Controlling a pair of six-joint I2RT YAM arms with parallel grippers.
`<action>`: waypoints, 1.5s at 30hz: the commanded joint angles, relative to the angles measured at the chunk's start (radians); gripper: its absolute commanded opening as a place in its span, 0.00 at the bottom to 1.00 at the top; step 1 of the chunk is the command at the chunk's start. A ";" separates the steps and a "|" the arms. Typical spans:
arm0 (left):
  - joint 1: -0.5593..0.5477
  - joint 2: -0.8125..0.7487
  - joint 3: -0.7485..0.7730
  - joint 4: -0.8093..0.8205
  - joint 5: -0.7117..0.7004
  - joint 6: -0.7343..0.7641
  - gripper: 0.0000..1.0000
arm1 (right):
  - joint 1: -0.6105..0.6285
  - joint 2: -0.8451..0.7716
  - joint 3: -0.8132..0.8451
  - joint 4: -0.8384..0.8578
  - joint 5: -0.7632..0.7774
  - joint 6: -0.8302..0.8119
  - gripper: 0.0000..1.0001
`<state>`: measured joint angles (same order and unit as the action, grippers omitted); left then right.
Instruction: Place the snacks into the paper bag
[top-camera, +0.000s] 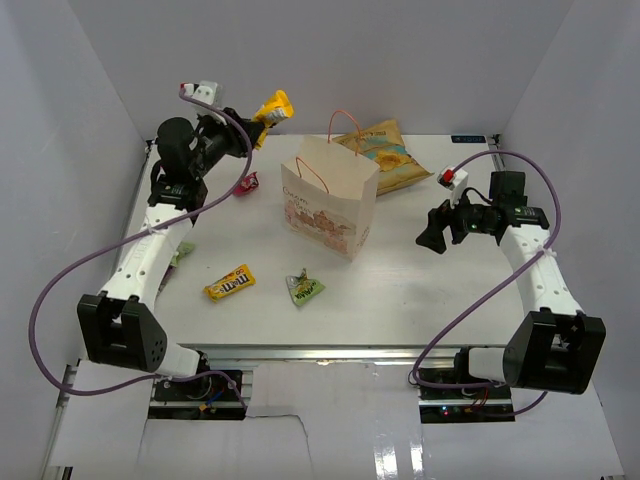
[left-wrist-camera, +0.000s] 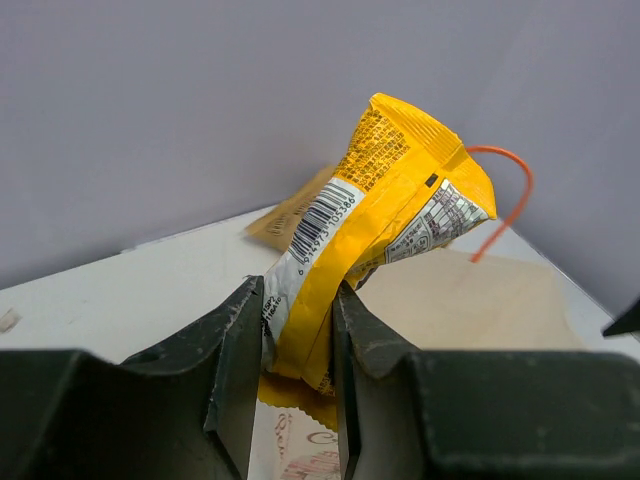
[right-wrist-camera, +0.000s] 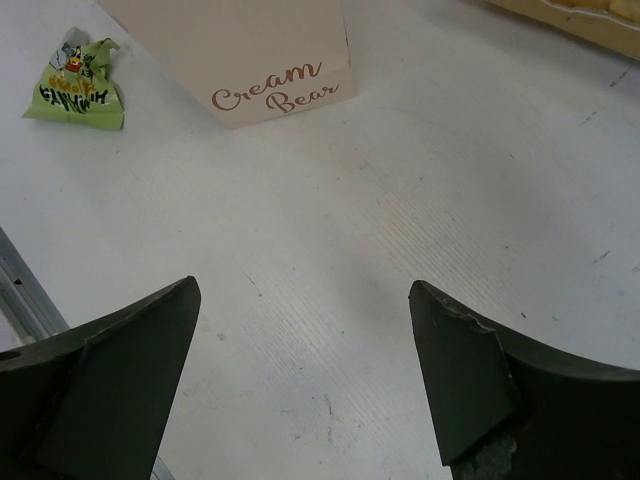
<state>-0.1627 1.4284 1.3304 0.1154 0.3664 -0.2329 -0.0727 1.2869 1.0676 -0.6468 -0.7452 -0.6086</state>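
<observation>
Packet (left-wrist-camera: 380, 230), one yellow, in left tool (left-wrist-camera: 298, 300), one paper bag (top-camera: 330, 200)

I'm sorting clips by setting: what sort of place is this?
Probably a robotics lab test cell: a white table boxed in by plain white walls, a left arm and right arm bolted at its near edge, and an M&M's packet and green packet lying near a paper bag.

Yellow barcoded packet (left-wrist-camera: 380, 230), beige bag (top-camera: 330, 195), green packet (top-camera: 305, 288)
</observation>
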 joint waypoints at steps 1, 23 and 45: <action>-0.030 0.018 0.003 0.023 0.213 0.088 0.11 | -0.006 0.017 0.035 0.033 -0.043 0.009 0.91; -0.202 0.211 0.176 -0.045 0.246 0.178 0.58 | -0.006 0.012 0.038 0.188 0.050 0.163 0.92; -0.204 -0.218 -0.121 -0.218 -0.106 0.015 0.91 | 0.132 0.992 1.037 0.406 0.587 0.675 0.92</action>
<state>-0.3656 1.3453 1.3025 -0.0708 0.2623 -0.1291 0.0673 2.1918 1.9789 -0.2916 -0.1978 0.0055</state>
